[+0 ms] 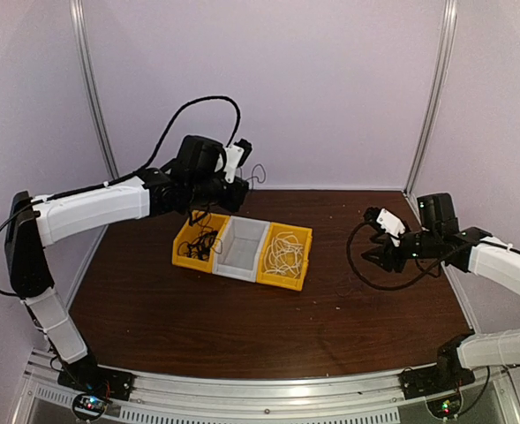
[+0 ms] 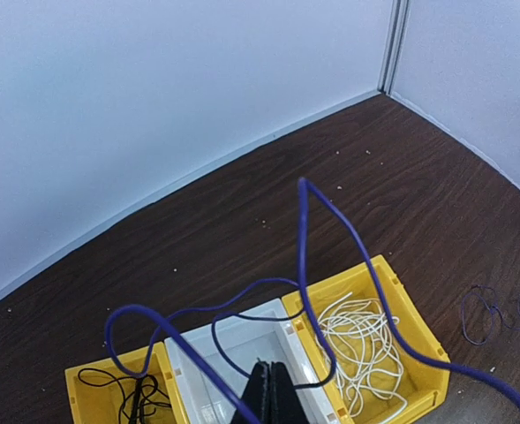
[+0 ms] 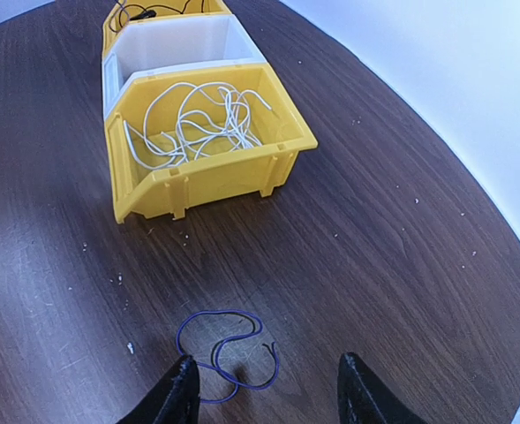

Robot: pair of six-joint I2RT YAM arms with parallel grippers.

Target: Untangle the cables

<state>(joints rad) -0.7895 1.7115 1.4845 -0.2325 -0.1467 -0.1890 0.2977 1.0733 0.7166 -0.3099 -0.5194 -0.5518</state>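
My left gripper hangs above the row of bins; in the left wrist view its fingers are pressed shut on a purple cable that loops up and over the bins. The left yellow bin holds black cables. The right yellow bin holds a white cable. A second short purple cable lies curled on the table just ahead of my right gripper, which is open and empty, well above the table.
A white middle bin sits between the two yellow bins. Pale walls close the table at the back and sides. The small purple cable also shows at the right of the left wrist view.
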